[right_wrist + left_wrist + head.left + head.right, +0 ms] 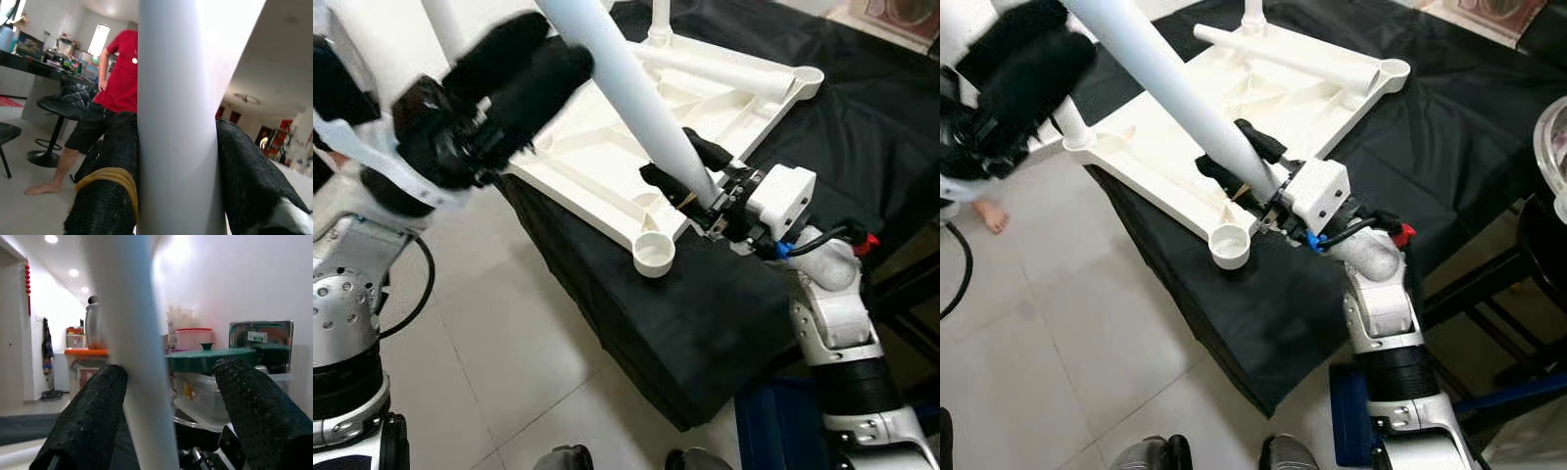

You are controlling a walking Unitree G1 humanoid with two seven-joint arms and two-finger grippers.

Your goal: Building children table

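Overhead, a white tabletop (607, 147) lies upside down on a black cloth (724, 313), its ribbed underside up and an empty round socket (654, 257) at its near corner. A second leg (724, 73) lies flat across the far part of the tabletop, and another stands upright in the far corner.

Slanting over the tabletop is a long white tapered leg (636, 108), held by the right arm. The right gripper (690, 168) is clamped on the leg near its narrow lower end, which hangs just above and beside the empty socket, not yet seated in it. In the right wrist view the two black fingers (112, 166) press against either side of the leg (176, 117), one wearing a yellow band (110, 178).

The left gripper (519, 73) sits higher up the leg, to the robot's left. In the left wrist view its fingers (93, 416) stand well apart around the leg (137, 357): one touches it, the other is clear of it, so the grip is open rather than closed.

Behind the right gripper, a person in a red top (122, 73) stands barefoot beside a black stool (58, 112). A bare foot (989, 215) shows on the tiled floor (499, 352). Containers with a green lid (215, 360) sit beyond the left gripper.
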